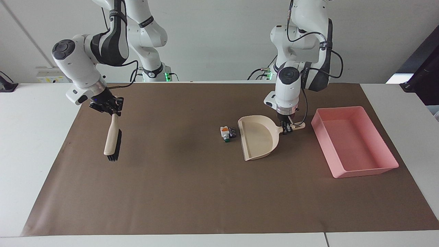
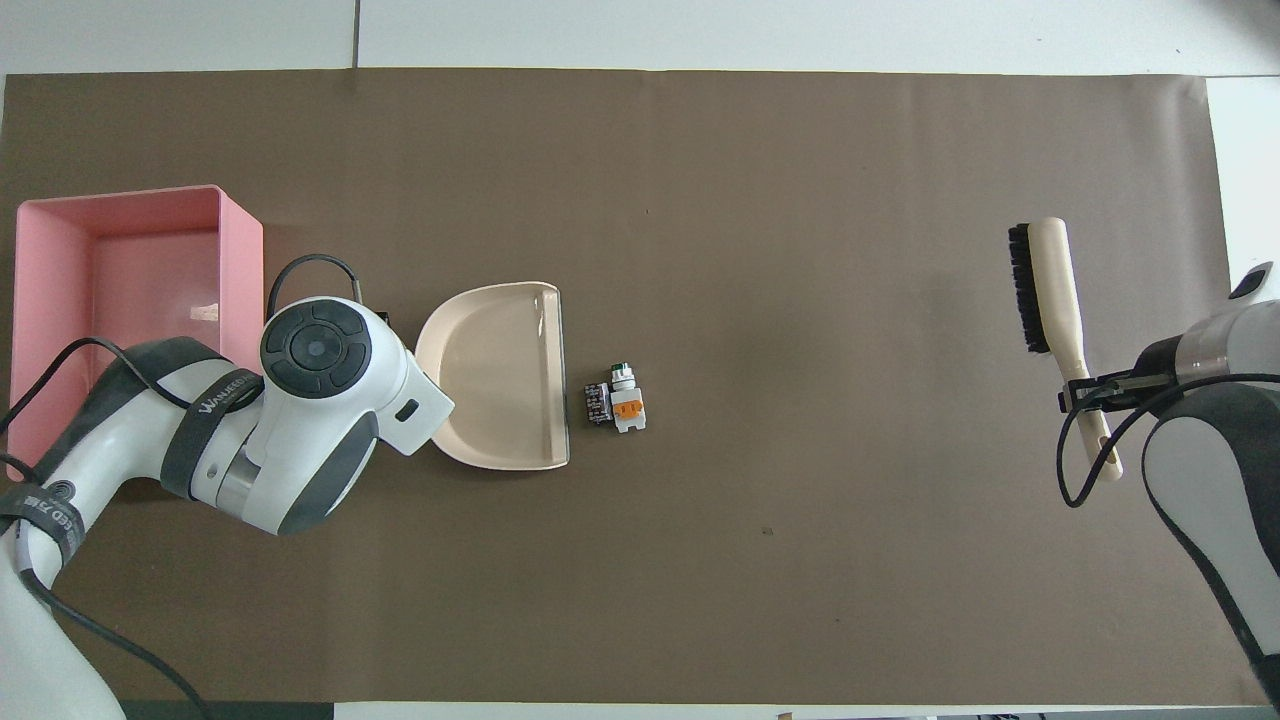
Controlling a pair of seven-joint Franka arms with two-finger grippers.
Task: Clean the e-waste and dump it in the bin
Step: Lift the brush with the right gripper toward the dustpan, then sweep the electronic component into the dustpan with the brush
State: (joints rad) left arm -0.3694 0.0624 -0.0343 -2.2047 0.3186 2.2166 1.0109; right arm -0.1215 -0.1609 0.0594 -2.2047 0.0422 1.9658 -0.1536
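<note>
two claws hold a brush and a dustpan over the table.
the right claw (image 1: 109,110) grips the brush (image 1: 112,141) by its handle, up in the air at the right arm's end. the left claw (image 1: 286,129) is closed on the dustpan (image 1: 257,141) handle. the e-waste (image 1: 227,133) sits on the brown mat (image 1: 192,192) just beside the dustpan's open edge. the pink bin (image 1: 353,145) sits near the dustpan, toward the left arm's end.

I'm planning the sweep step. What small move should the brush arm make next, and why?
Probably carry the brush, held aloft by the right hand, toward the e-waste. The bits lie on the mat just outside the dustpan mouth, which the left hand holds by its handle.
</note>
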